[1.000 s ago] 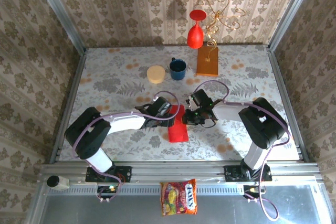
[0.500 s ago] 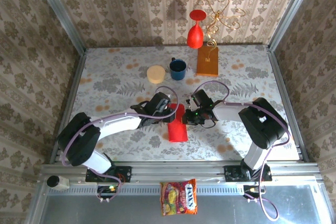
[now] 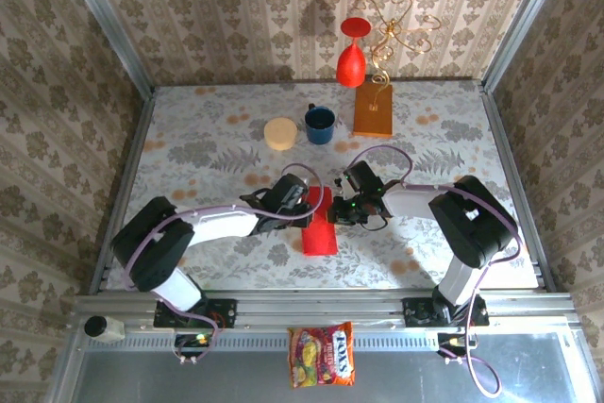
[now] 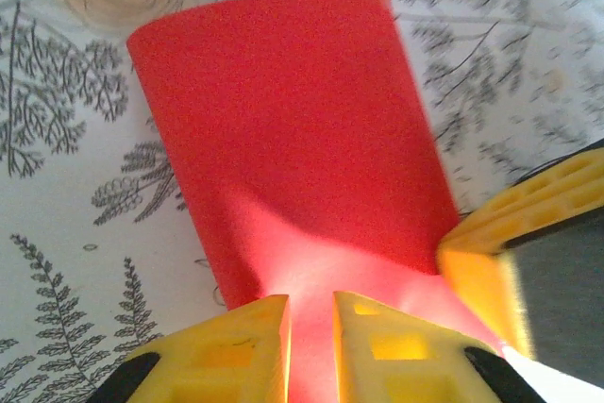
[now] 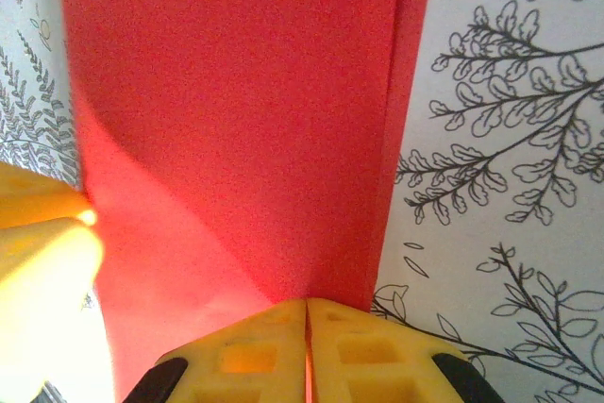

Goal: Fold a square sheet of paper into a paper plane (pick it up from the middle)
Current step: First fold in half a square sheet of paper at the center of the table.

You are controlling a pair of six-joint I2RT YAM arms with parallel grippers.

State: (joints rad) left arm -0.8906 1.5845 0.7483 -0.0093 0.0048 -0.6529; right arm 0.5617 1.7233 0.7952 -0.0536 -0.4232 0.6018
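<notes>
While the right hand [image 5: 307,307] has stayed with its fingers pressed together about midway along the right edge of the square sheet of paper [image 3: 320,226], the left hand [image 4: 311,304] is what has changed. A second ago its fingers stood wide near the middle of the paper's left side. Now they are drawn in to a slim gap with red paper running up between them, but they have not yet closed on the sheet. The left arm has also shifted a little in the overhead view, though the hand has barely left its spot.

The sheet is already doubled into a long red strip. The right wrist view shows a second layer peeking out along one long edge. It lies in the middle of the counter [image 3: 198,143], its near end flat and pointing toward the arm bases, its middle between the two hands, which sit just beside each other. The blue mug [image 3: 319,125] and the orange-brown block [image 3: 373,109] stand well apart behind.

With a hand now at each side, the paper looks ready to be lifted or turned for the next crease — probably the nose folds. A thin sheet once held this close at two points could buckle or tear if the hands pull apart unevenly.
</notes>
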